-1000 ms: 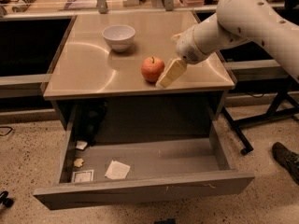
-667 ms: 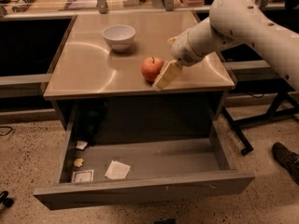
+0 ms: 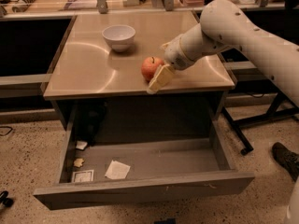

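**Tool down beside the apple at the counter's front edge**

The tool (image 3: 159,79) sits low over the counter (image 3: 88,71), right at the front edge. Its cream-coloured end is tilted and sits right against the right side of the red apple (image 3: 149,67). Spread or pressed together? Spread, almost as wide as it goes.

The apple stands stem up on the counter, near the front and a little right of the middle. From the tool, the white arm (image 3: 224,29) slants up and away to the right, running out of view.

Further back and to the left, well apart from the apple, a white bowl (image 3: 118,35) stands upright.

Below the counter the drawer (image 3: 149,190) is pulled wide open. A white square of paper (image 3: 117,170) lies a little left of its middle. A small printed card (image 3: 83,176) lies in the front left corner, with a crumpled scrap (image 3: 78,162) just behind it by the left wall.

Out on the speckled floor at the far right is a dark shoe (image 3: 286,157).
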Tool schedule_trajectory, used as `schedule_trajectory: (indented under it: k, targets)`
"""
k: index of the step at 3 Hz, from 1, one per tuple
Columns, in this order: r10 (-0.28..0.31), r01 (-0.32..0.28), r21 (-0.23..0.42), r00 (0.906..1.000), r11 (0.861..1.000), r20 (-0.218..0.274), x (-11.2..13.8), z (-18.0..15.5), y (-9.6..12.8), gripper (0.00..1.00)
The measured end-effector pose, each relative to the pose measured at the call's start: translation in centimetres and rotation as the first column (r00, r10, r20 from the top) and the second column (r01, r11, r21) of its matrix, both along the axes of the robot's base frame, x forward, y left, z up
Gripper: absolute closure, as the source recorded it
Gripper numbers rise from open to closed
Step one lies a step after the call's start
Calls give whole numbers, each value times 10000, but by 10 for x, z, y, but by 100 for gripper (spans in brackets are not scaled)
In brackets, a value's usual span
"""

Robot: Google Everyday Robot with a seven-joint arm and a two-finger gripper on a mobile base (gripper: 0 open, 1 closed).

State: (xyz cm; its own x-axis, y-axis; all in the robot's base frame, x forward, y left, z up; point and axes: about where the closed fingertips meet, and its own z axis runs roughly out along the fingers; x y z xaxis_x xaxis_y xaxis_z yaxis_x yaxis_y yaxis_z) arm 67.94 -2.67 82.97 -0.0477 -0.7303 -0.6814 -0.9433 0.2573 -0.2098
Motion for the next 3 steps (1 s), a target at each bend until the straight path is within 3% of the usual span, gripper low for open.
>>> schedule_trajectory:
  k: [2, 3]
  targets:
    - [99, -99, 213, 10000, 9997, 7, 5, -2, 12, 42]
    - [372, -372, 30, 9993, 9993, 74, -10, 3, 11, 65]
